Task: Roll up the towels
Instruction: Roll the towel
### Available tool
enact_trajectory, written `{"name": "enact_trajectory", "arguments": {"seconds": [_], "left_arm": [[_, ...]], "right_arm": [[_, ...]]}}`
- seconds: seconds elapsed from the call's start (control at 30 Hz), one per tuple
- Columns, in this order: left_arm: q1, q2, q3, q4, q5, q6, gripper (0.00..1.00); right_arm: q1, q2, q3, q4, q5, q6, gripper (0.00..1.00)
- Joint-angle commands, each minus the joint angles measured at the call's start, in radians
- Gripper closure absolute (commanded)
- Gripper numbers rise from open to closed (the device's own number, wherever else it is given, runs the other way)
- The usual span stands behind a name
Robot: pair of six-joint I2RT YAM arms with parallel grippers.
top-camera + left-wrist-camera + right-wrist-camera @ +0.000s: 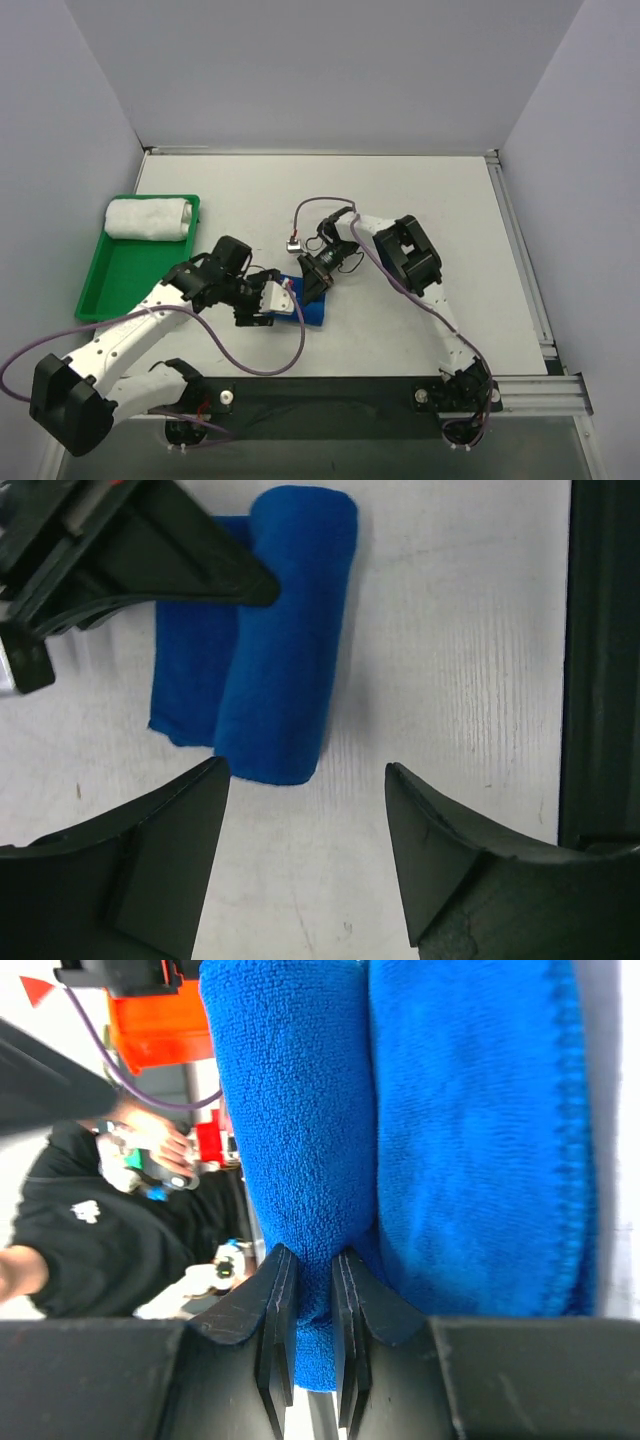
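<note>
A blue towel [312, 312], partly rolled, lies on the white table near the front edge. It also shows in the left wrist view [285, 650] as a roll with a flat flap to its left. My right gripper [312, 1275] is shut on the end of the rolled part of the blue towel [300, 1140]; it sits at the towel's far end [318, 280]. My left gripper [305, 780] is open and empty, just short of the roll's near end [268, 300]. A white rolled towel [150, 219] lies in the green tray [120, 285].
The green tray stands at the left of the table. A black strip [600, 660] runs along the table's front edge, close to the towel. Grey walls enclose the table on three sides. A purple cable [325, 200] loops over the table behind the right gripper.
</note>
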Motion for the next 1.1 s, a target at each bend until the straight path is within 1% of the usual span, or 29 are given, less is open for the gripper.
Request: {"name": "enact_trajectory", "arguments": {"seconds": [0.0, 0.03, 0.13, 0.23, 0.37, 0.43, 0.53, 0.57, 0.63, 0.67, 0.73, 0.77, 0.8, 0.87, 0.9, 0.97, 1.0, 1.07], "left_arm": [[-0.131, -0.022, -0.091, 0.224, -0.190, 0.046, 0.26], [-0.194, 0.004, -0.108, 0.249, -0.221, 0.046, 0.26], [-0.260, 0.061, -0.136, 0.331, -0.255, 0.040, 0.28], [-0.285, 0.143, -0.151, 0.417, -0.284, 0.022, 0.29], [-0.299, 0.187, -0.199, 0.555, -0.313, -0.006, 0.29], [-0.304, 0.217, -0.226, 0.588, -0.325, -0.005, 0.30], [-0.314, 0.269, -0.251, 0.611, -0.332, 0.009, 0.35], [-0.314, 0.283, -0.255, 0.611, -0.335, 0.011, 0.42], [-0.319, 0.320, -0.254, 0.586, -0.333, 0.014, 0.50], [-0.320, 0.334, -0.249, 0.557, -0.330, 0.006, 0.58], [-0.321, 0.370, -0.234, 0.513, -0.318, -0.023, 0.66], [-0.322, 0.380, -0.223, 0.475, -0.312, -0.032, 0.72], [-0.324, 0.386, -0.219, 0.461, -0.304, -0.052, 0.75], [-0.330, 0.388, -0.211, 0.430, -0.298, -0.078, 0.80], [-0.331, 0.389, -0.206, 0.415, -0.292, -0.084, 0.83], [-0.339, 0.395, -0.185, 0.364, -0.287, -0.110, 0.85], [-0.339, 0.400, -0.174, 0.346, -0.283, -0.124, 0.87], [-0.339, 0.417, -0.154, 0.303, -0.287, -0.167, 0.88]], "right_arm": [[0.001, 0.080, 0.024, -0.044, 0.140, -0.048, 0.99], [0.001, 0.094, 0.032, -0.047, 0.140, -0.048, 0.99], [-0.004, 0.105, 0.047, -0.059, 0.133, -0.046, 0.99], [-0.008, 0.103, 0.047, -0.059, 0.132, -0.045, 0.99], [-0.011, 0.109, 0.053, -0.061, 0.132, -0.043, 0.99], [-0.011, 0.114, 0.060, -0.062, 0.127, -0.040, 0.99], [-0.013, 0.113, 0.063, -0.067, 0.127, -0.040, 0.99], [-0.018, 0.109, 0.058, -0.066, 0.127, -0.040, 0.99], [-0.021, 0.099, 0.055, -0.066, 0.130, -0.040, 0.99], [-0.022, 0.096, 0.053, -0.067, 0.135, -0.042, 0.98], [-0.024, 0.080, 0.055, -0.067, 0.162, -0.040, 0.93], [-0.025, 0.076, 0.058, -0.069, 0.172, -0.037, 0.89], [-0.027, 0.071, 0.070, -0.069, 0.182, -0.033, 0.85], [-0.034, 0.057, 0.086, -0.069, 0.208, -0.016, 0.81], [-0.044, 0.044, 0.102, -0.069, 0.216, -0.013, 0.76], [-0.053, 0.028, 0.125, -0.067, 0.250, -0.003, 0.73], [-0.067, 0.010, 0.150, -0.067, 0.259, 0.010, 0.69], [-0.082, -0.015, 0.175, -0.069, 0.285, 0.023, 0.66]]}}
